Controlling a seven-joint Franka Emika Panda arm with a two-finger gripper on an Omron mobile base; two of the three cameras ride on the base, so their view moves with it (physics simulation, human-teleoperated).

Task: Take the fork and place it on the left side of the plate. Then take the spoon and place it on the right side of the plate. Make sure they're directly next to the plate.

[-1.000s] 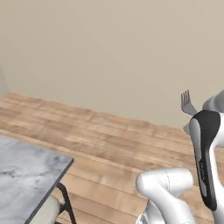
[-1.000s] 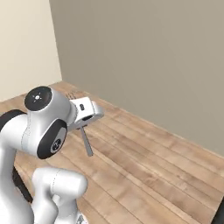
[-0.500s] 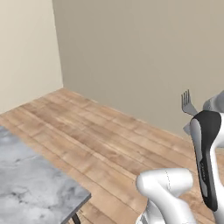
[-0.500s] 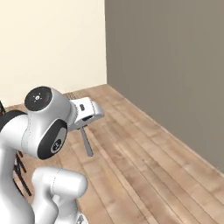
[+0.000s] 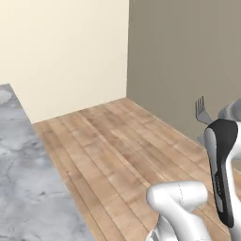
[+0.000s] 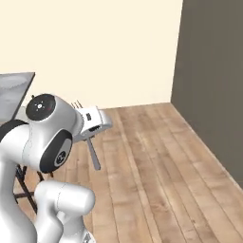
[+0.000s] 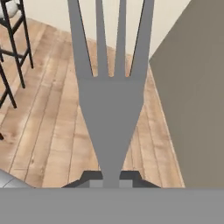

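We are gripping the slim grey metal fork point(image 7: 110, 109) in the closed gripper point(image 7: 111, 178), apparently near its neck; it is probably rigid, light and slippery.

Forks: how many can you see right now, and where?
1. The fork is clamped in the shut gripper, tines pointing away from the hand, carried above the wood floor. Others could lie outside these views.

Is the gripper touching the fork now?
Touching. In the hand view the fork rises straight from between the gripper fingertips, which close on its neck.
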